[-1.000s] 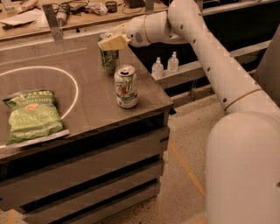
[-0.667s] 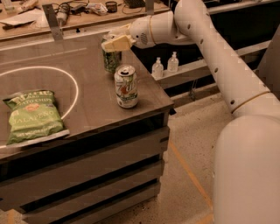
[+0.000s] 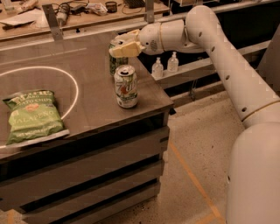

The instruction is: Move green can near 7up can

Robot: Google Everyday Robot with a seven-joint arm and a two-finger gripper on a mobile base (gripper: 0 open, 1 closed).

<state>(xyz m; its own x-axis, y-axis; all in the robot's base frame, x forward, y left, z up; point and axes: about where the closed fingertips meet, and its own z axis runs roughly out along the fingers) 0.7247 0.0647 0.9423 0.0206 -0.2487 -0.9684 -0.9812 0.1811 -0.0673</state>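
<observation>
The green can (image 3: 115, 62) is dark green with a silver top and stands upright on the dark table (image 3: 87, 57), just behind the 7up can (image 3: 126, 86) and almost touching it in this view. The 7up can is white with green lettering and stands near the table's right front corner. My gripper (image 3: 120, 49) reaches in from the right and is shut on the upper part of the green can, hiding its rim. I cannot tell whether the green can rests on the table or hangs just above it.
A green jalapeño chip bag (image 3: 34, 116) lies at the table's front left, partly over a white painted circle (image 3: 74, 87). Two small white bottles (image 3: 165, 66) stand on a shelf right of the table. A cluttered bench (image 3: 65, 13) runs behind.
My gripper and the green can have shifted a little to the right, toward the 7up can. The 7up can and chip bag have not moved.
</observation>
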